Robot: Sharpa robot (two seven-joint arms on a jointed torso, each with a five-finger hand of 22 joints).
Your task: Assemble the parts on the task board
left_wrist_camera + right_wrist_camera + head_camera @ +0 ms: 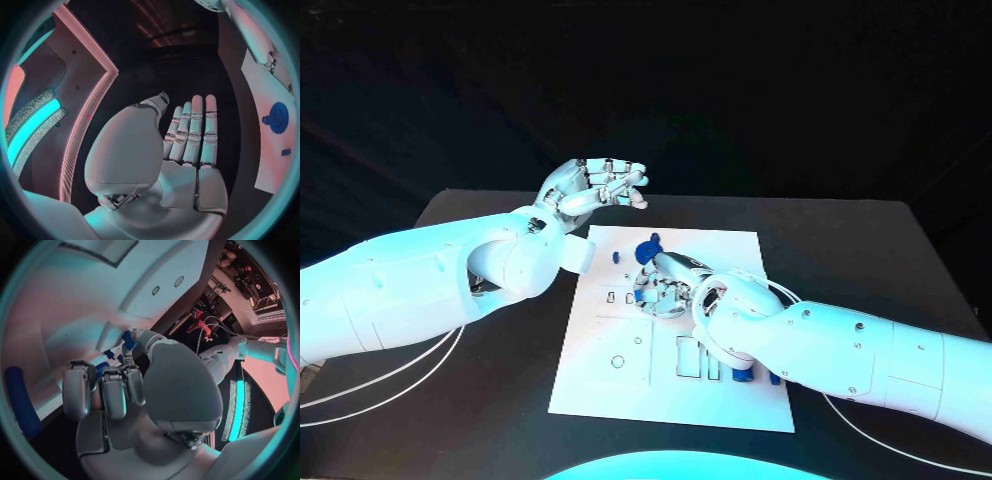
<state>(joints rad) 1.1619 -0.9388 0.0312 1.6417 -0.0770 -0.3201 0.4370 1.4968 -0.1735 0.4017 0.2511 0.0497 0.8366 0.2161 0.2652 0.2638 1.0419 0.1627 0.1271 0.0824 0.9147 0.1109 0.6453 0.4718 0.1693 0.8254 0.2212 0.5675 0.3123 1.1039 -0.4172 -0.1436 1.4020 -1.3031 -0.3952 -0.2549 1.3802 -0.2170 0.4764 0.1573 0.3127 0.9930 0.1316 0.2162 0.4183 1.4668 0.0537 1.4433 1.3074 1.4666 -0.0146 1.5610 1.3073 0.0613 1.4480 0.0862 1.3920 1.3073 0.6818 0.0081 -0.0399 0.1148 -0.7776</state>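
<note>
On the black bench the white task board lies in the middle, its long side running away from the robot. The right hand rests low over the board's middle, its fingers curled down among several small parts; the right wrist view shows a small blue part caught at its fingertips, pinched between thumb and a finger, with the board's pale surface close behind. A round blue part with a short stem sits on the far end of the board, just beyond the right hand, and the left wrist view shows the same disc on the white plate. Near the board's closer end, tall blue parts stand by a row of slots, partly hidden by the right forearm, which crosses the board's right edge and covers whatever lies beneath it. The left hand hangs above the bench beyond the board's far left corner, apart from every part, holding nothing; its fingers lie straight and side by side in the wrist view. A thin white cable loops over the bench under the left arm.
</note>
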